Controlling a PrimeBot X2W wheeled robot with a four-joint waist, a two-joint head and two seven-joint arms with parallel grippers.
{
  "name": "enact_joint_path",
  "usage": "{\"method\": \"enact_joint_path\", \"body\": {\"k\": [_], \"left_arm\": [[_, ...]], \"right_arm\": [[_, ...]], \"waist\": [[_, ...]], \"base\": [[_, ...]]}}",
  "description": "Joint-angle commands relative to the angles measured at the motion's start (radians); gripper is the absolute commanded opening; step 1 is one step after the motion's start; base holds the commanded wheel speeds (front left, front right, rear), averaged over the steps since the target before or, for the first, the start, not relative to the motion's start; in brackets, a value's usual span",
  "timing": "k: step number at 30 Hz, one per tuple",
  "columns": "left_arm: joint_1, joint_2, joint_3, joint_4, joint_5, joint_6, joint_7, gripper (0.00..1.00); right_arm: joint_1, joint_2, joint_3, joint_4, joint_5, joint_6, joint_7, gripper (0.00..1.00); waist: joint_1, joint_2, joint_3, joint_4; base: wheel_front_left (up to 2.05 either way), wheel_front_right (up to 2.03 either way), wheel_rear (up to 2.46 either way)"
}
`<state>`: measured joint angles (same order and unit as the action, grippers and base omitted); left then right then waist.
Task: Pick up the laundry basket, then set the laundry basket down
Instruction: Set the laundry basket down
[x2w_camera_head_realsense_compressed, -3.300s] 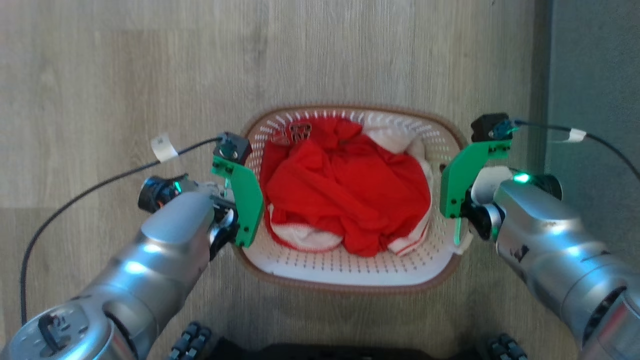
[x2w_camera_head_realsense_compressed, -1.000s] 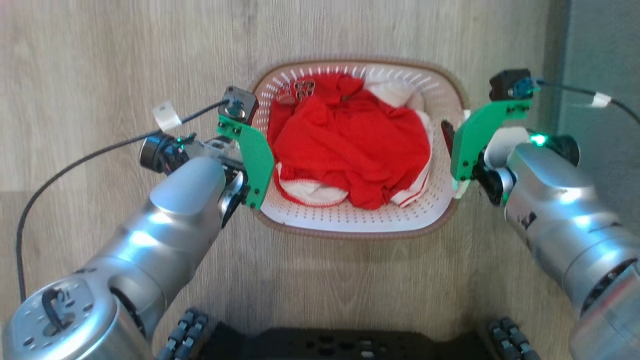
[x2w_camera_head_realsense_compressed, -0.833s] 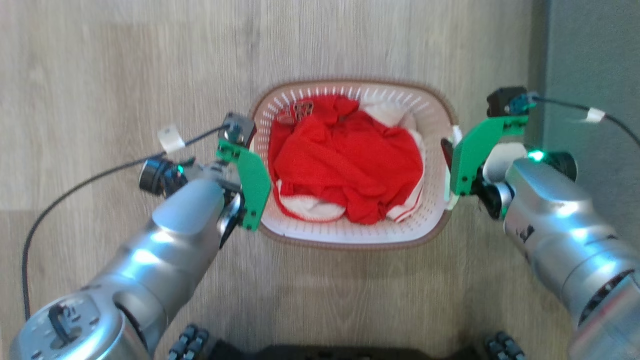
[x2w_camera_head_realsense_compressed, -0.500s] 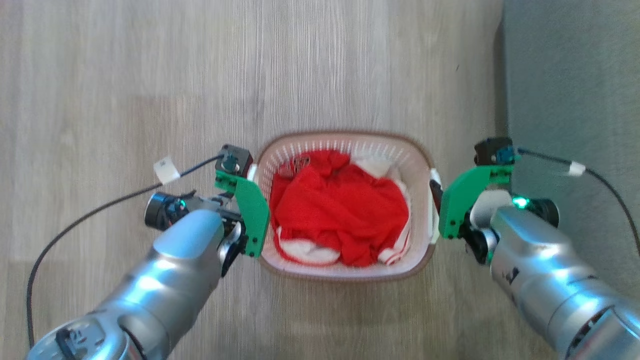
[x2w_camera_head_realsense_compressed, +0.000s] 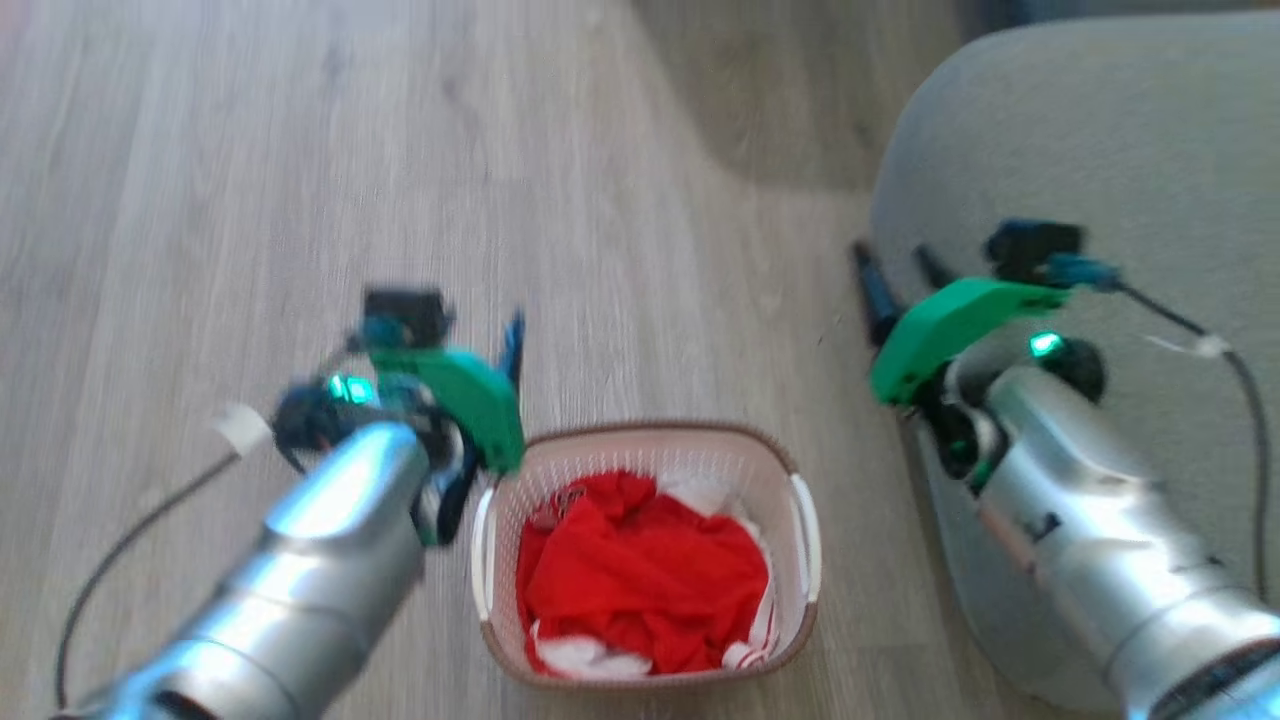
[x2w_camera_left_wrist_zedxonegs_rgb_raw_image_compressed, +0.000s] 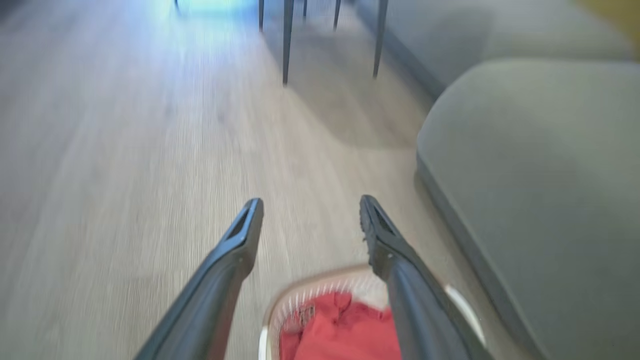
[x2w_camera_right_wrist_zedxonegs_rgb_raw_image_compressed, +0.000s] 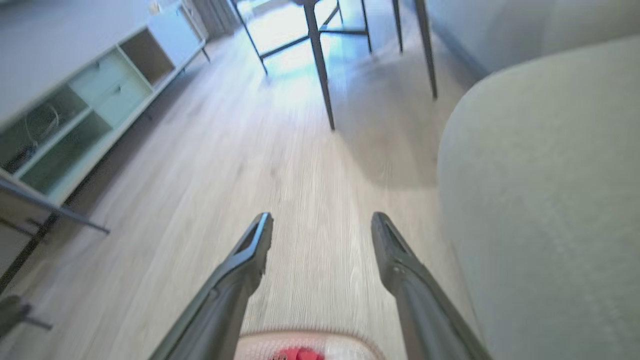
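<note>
Standing upright on the pale wooden floor (x2w_camera_head_realsense_compressed: 250, 200), the laundry basket (x2w_camera_head_realsense_compressed: 655, 432) is low in the middle of the head view. It is near the rounded edge of a grey upholstered seat (x2w_camera_head_realsense_compressed: 1100, 140) on the robot's right, with a strip of bare floor between the two. Its brown rim runs unbroken around the white perforated walls. A white handle (x2w_camera_head_realsense_compressed: 806, 535) shows on each short side, and a heap of red clothes (x2w_camera_head_realsense_compressed: 640, 585) with some white trim lies inside, below the rim.

The left pincer (x2w_camera_left_wrist_zedxonegs_rgb_raw_image_compressed: 310, 202) has its two dark fingers spread wide apart, with only floor between them. In its wrist view the basket's far end shows at the bottom edge, partly behind the right-hand finger. The tips point past it toward thin dark furniture legs (x2w_camera_left_wrist_zedxonegs_rgb_raw_image_compressed: 286, 40). In the head view this arm's green bracket (x2w_camera_head_realsense_compressed: 460, 390) hangs at the basket's rear left corner. It is blurred, and I cannot tell whether it touches the rim.

The right pincer (x2w_camera_right_wrist_zedxonegs_rgb_raw_image_compressed: 321, 218) is likewise spread wide and holds nothing. In the head view its fingers reach out over the line where floor meets seat, well apart from the basket's right side. Its wrist view has a sliver of the basket's rim at the bottom edge and the seat on the right. A low cabinet (x2w_camera_right_wrist_zedxonegs_rgb_raw_image_compressed: 100, 85) with open compartments stands at the left, and dark table legs (x2w_camera_right_wrist_zedxonegs_rgb_raw_image_compressed: 320, 75) stand farther off.
</note>
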<state>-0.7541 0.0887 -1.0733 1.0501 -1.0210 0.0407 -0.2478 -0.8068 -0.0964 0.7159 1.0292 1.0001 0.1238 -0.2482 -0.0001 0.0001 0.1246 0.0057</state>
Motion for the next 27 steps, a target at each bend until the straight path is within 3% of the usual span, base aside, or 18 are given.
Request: {"method": "enact_joint_path", "body": {"k": [1,5,9,10,12,16,22,27], "left_arm": [[-0.03,0.069,0.132,-0.148,0.09,0.059,-0.013,1.0],[0.133,0.124,0.358,-0.448,0.284,0.145,-0.014,1.0],[0.304,0.12,0.565,-0.699,0.444,0.184,-0.014,1.0],[0.304,0.12,0.565,-0.699,0.444,0.184,-0.014,1.0],[0.408,0.089,0.669,-0.826,0.531,0.167,-0.014,1.0],[0.513,0.035,0.782,-0.901,0.582,0.136,-0.014,1.0],[0.603,-0.006,0.876,-1.01,0.721,0.093,-0.014,1.0],[0.667,-0.031,0.92,-1.061,0.767,0.061,-0.014,1.0]], "right_arm": [[0.064,-0.017,-0.1,-0.077,-0.092,0.007,-0.013,1.0],[0.199,-0.005,-0.316,-0.264,-0.292,0.007,-0.013,1.0],[0.326,0.025,-0.464,-0.454,-0.47,0.007,-0.013,1.0],[0.326,0.025,-0.464,-0.454,-0.47,0.007,-0.013,1.0],[0.404,0.04,-0.517,-0.58,-0.547,0.007,-0.013,1.0],[0.488,0.045,-0.532,-0.737,-0.616,0.007,-0.013,1.0],[0.591,0.046,-0.538,-0.884,-0.651,0.007,-0.013,1.0],[0.653,0.046,-0.541,-0.966,-0.677,0.007,-0.013,1.0]], "waist": [[0.0001,-0.0001,-0.079,-0.042],[0.0001,-0.0001,-0.114,-0.049],[0.0001,-0.0001,-0.127,-0.056],[0.0001,-0.0001,-0.127,-0.056],[0.0001,-0.0001,-0.132,-0.056],[0.0001,-0.0001,-0.136,-0.054],[0.0001,-0.0001,-0.136,-0.043],[0.0001,-0.0001,-0.134,-0.035]], "base": [[0.0,0.0,0.0],[0.0,0.0,0.0],[0.0,0.0,0.0],[0.0,0.0,0.0],[0.0,0.0,0.0],[0.0,0.0,0.0],[0.0,0.0,0.0],[0.0,0.0,0.0]]}}
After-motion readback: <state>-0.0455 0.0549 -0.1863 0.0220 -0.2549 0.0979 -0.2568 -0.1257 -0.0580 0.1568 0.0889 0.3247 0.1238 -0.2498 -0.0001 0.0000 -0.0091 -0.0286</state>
